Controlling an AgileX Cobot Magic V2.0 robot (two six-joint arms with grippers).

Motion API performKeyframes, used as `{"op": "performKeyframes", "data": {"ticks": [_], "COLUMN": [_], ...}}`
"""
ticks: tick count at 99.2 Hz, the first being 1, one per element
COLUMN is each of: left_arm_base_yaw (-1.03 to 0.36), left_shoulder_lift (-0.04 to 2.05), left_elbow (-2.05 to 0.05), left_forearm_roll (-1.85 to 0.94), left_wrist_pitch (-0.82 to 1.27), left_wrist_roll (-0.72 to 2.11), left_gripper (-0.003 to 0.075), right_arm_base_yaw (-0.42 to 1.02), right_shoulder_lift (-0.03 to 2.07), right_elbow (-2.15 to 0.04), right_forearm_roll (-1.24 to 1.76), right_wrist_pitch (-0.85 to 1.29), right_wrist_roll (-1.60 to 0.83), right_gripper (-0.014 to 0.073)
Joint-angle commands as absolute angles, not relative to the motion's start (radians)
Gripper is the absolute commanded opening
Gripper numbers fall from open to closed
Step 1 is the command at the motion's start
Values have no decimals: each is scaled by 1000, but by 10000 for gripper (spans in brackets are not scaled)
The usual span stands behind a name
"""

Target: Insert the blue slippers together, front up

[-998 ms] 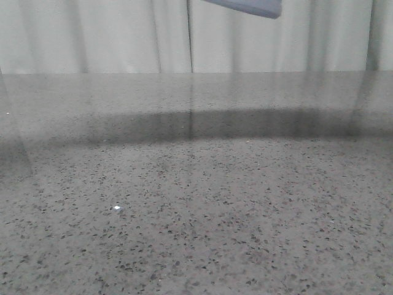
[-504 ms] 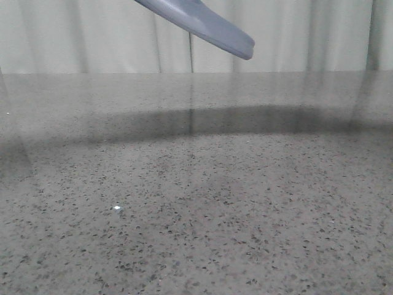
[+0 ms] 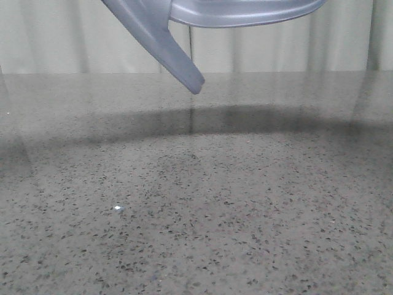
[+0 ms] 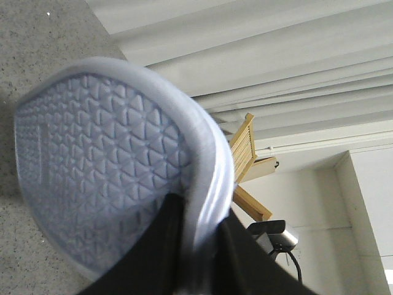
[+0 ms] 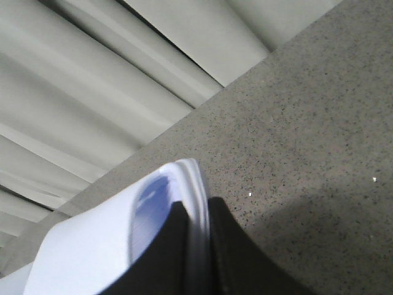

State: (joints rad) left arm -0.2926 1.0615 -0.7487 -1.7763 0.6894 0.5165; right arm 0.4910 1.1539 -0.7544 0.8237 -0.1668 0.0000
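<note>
While each claw (image 4: 196, 246) clamps one, both blue slippers (image 3: 184, 61) hang above the table (image 3: 196, 215).

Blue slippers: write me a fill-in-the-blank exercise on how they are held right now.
1. In the front view, both blue slippers hang ___ the table, touching nothing on it.
2. The left gripper pinches its slipper by the ___.
3. The left wrist view shows that slipper's ___, patterned with triangles.
4. The right gripper is ___ on the other slipper.

Missing words: above; rim; sole; shut
</note>
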Motion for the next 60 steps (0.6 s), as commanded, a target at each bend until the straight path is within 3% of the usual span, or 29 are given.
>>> {"op": "performKeyframes", "data": {"ticks": [1,60], "left_arm_base_yaw": [-318,-318], "left_shoulder_lift": [1049,1047], "left_elbow": [-777,-777], "left_forearm_roll": [-1831,-1861], "left_wrist_pitch": [919,976], "left_wrist_roll": [494,518], "left_gripper": [27,27], "right_arm_base_yaw": [534,505], "right_shoulder_lift": [1135,1135], "right_elbow": [-796,-770], "right_forearm_roll": [783,727], "right_wrist_pitch": [-142,-140], "right_wrist_roll": [0,0], "right_gripper": [-107,-106]}}
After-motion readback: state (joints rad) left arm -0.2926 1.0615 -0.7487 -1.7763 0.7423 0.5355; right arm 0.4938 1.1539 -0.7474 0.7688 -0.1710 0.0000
